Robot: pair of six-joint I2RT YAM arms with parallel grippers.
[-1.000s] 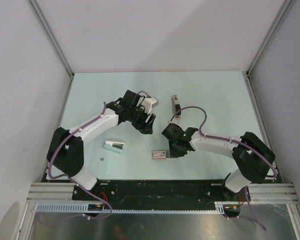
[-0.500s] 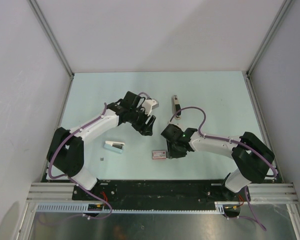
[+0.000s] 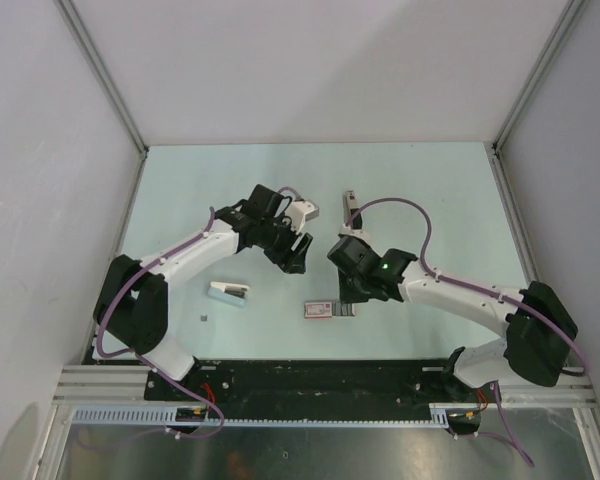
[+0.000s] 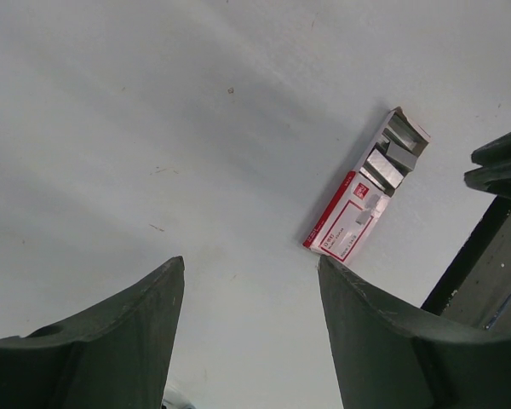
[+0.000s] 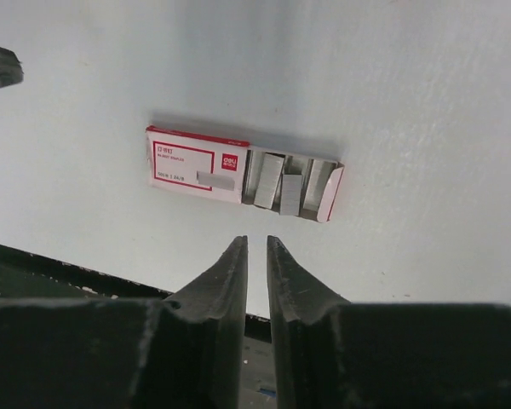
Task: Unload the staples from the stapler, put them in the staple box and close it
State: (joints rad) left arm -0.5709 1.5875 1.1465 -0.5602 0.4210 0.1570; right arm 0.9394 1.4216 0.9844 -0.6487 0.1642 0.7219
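The stapler [image 3: 351, 201], light blue and white with a dark middle, lies near left. The staples [image 3: 204, 318] are a tiny grey block lying alone at the near left. My left gripper [image 3: 296, 256] hangs open and empty over bare table in the left wrist view [image 4: 251, 260]. My right gripper [image 3: 352, 296] is empty, its jaws nearly shut with only a thin gap [image 5: 255, 240]. It hovers just over the far side of the staple box.
A red-and-white staple box [image 3: 325, 309] lies open between the grippers, with grey staple strips showing in its open end [image 5: 283, 189]; it also shows in the left wrist view [image 4: 358, 204]. A slim dark bar with a pale end lies far of centre. Grey walls enclose the table.
My right arm has swung, its elbow moving right and its wrist farther back, covering more of the slim dark bar. The left arm has barely moved.
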